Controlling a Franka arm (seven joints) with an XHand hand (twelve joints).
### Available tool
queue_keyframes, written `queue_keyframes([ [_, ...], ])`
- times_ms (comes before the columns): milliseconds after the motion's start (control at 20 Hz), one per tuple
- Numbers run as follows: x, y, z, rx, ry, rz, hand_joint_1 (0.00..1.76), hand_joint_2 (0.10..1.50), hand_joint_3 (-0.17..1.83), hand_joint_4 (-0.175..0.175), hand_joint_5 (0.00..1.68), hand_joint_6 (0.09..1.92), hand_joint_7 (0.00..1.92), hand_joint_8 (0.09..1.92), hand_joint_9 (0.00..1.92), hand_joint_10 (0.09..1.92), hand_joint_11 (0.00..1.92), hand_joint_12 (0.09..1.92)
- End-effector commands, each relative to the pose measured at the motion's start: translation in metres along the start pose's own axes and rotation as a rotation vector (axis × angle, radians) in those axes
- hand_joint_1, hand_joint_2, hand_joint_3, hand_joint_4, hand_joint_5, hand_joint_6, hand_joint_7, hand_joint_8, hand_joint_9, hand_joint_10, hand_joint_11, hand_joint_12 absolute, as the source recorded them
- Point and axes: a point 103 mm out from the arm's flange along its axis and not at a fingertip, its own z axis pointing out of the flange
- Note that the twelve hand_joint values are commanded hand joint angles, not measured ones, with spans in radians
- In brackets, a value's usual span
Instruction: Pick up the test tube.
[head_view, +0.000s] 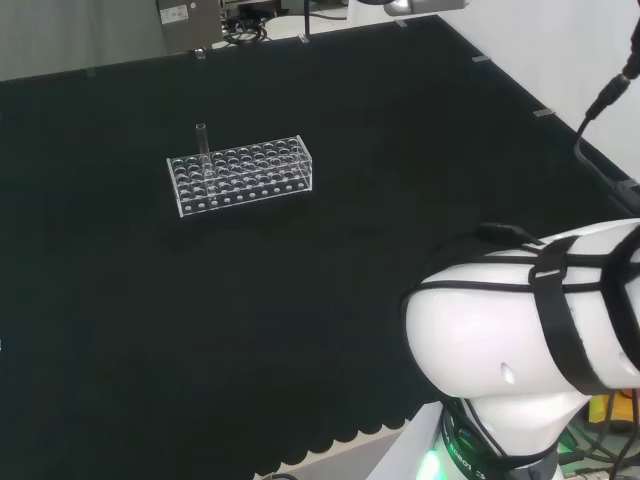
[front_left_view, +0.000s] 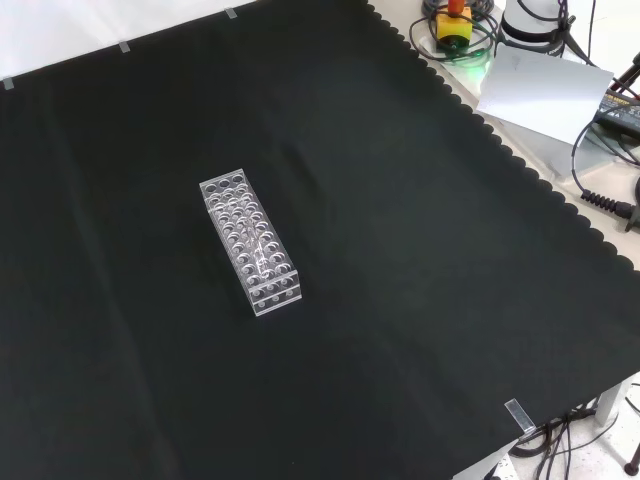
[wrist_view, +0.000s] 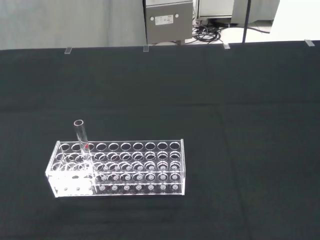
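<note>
I cannot tell how my robot hand is set, and with the clear test tube (wrist_view: 80, 135) standing upright near one end of the clear rack (wrist_view: 150, 167) on the tabletop (head_view: 330, 260), I risk misjudging it and tipping the rack.

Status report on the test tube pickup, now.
Test tube upright in the clear rack, near one end, untouched. Rack alone on the black cloth. Nothing stands beside the tube to block a grasp. Pickup not yet begun.
</note>
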Motion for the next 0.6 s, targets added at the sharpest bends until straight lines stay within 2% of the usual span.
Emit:
queue_keyframes([
  [50, 0.014, 0.028, 0.001, -0.016, -0.003, -0.081, 0.65, 0.78, 0.43, -0.061, 0.18, 0.09, 0.23, 0.91, 0.2, 0.99, 0.12, 1.6],
  [600, 0.064, 0.112, 0.026, 0.069, -0.013, -0.197, 0.8, 0.74, 0.48, -0.108, 0.45, 0.09, 0.57, 0.9, 0.55, 0.87, 0.32, 1.51],
])
